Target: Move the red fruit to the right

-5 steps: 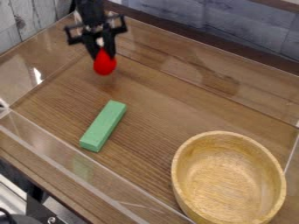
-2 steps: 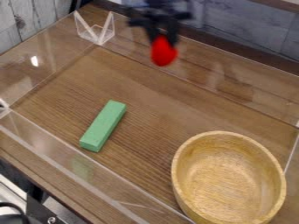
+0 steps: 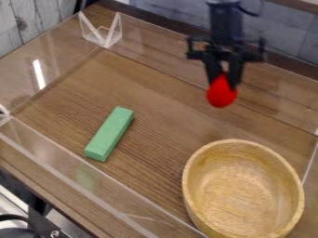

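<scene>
The small bright red rounded toy fruit (image 3: 221,90) hangs just off the wood-grain table (image 3: 162,112), around 1 o'clock from centre, with the black hand (image 3: 224,76) clamped on its top. It looks light and hard, probably a bit slick, so pinching the upper half like that seems right. The long green rectangular block (image 3: 110,133) lies well apart at 8 o'clock. The round pale wooden bowl (image 3: 244,191) at 5 o'clock sits near the fruit and could get in the way.
</scene>
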Controlling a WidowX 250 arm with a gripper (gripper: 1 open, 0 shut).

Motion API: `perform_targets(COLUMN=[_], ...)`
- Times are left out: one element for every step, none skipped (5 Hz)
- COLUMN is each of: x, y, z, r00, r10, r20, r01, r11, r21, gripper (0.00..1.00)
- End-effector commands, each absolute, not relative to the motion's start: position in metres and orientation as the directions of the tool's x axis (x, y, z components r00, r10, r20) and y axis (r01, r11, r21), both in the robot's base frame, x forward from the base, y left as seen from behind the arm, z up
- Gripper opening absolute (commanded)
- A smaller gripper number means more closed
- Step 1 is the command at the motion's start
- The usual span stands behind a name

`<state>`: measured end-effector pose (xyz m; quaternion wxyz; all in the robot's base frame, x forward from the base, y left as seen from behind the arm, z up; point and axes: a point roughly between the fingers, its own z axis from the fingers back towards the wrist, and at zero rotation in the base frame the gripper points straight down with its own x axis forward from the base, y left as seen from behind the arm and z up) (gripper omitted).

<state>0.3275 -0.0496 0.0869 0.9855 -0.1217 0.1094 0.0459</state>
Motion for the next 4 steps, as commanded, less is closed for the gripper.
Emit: perform_targets(x=[0.344,0.352,0.349,0.345], y=[-0.046,-0.044,-0.047,-0.049], z=[0.086,0.07,0.064,0.065], r00=[0.986,0.987,0.989,0.99], r10=[0.067,0.053,0.06,0.068], r20=[-0.155,-0.149,-0.132,-0.124], r01=[-0.099,-0.081,-0.083,-0.088], r11=[0.973,0.979,0.982,0.982], r21=[-0.208,-0.187,-0.172,-0.164], gripper=[0.0,0.0,0.0,0.0])
